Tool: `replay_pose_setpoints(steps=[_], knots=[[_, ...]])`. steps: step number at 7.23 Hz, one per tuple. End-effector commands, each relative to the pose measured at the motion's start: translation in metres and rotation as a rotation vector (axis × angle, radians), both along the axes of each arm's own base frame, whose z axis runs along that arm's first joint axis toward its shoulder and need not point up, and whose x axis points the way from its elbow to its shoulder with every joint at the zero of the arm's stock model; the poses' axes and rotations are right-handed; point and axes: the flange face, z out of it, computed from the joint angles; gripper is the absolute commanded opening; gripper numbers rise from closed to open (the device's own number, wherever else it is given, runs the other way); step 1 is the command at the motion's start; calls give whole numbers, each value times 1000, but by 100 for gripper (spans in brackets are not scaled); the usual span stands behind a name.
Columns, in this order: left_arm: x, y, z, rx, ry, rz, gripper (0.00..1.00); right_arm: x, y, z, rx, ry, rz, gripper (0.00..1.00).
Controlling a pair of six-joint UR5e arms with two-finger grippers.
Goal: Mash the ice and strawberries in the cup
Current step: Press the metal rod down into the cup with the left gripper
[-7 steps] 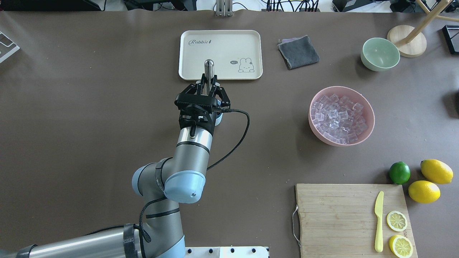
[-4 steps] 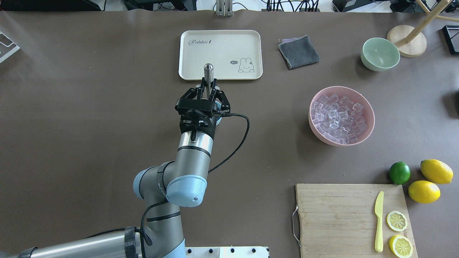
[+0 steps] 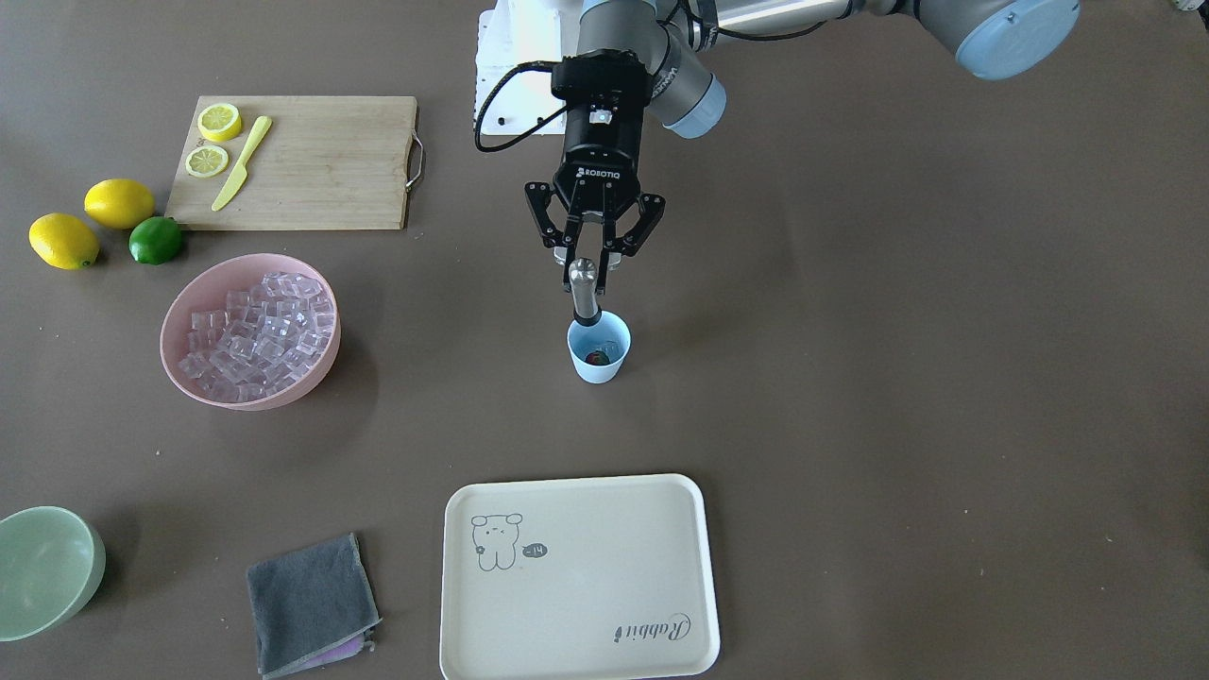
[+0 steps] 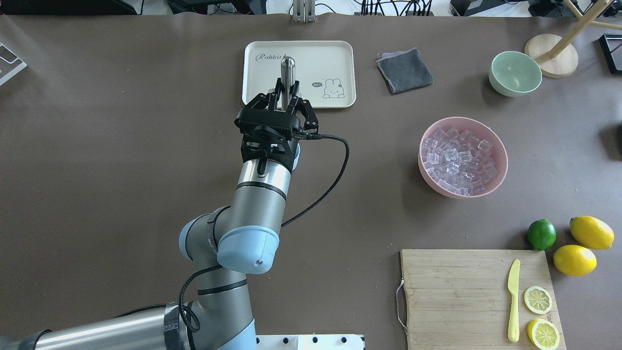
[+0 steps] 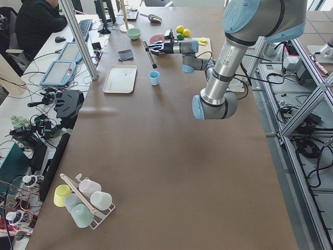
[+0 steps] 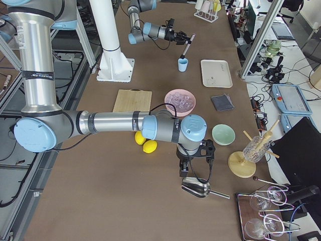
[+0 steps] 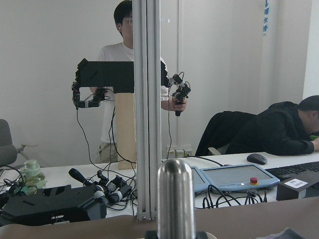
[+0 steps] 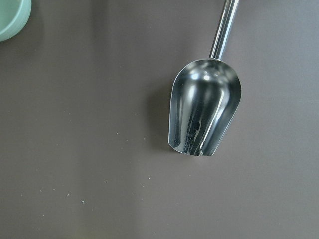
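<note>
Exterior front-facing view: left gripper clenches steel muddler rod, tip at rim of small light-blue plastic cup (mashing step); next, press down onto red strawberry.

Cream rabbit tray, grey cloth near it. Beyond cloth, pale green bowl; pink bowl apart. Wooden board bears yellow knife, two lemon halves; lime, two lemons beside.

Mirror-bright metal on the muddler and scoop. Smooth plastic for the cup and pink bowl (glassy, translucent ice inside). Bare grained wood for the cutting board, soft napped cloth, matt brown table.
</note>
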Motion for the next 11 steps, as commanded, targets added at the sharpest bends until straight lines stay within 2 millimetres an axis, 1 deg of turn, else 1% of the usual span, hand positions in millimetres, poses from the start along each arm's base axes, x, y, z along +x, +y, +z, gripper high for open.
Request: replay_pose_setpoints(steps=[1,3,4,6,8,9,10,11], knots=[[4,0,3,-4,-3,1,24,0,-2,-2,3,-2,0,100],[13,-3,14,-19,2,1,24,0,-2,-2,3,-2,0,100],[21,-4,24,-28,-12,4,24,0,-1,-1,1,-2,1,100],[38,-7,52,-56,-19,5,24,0,1,1,-1,-2,0,100],[44,2,53,-57,-19,19,24,0,2,2,-2,-2,0,100],[41,4,55,-56,-13,20,24,0,3,2,-3,-2,0,100],[37,3,49,-46,17,20,24,0,3,2,-2,-2,-1,100],[9,-7,25,-24,73,24,24,0,3,-2,3,-2,1,100]])
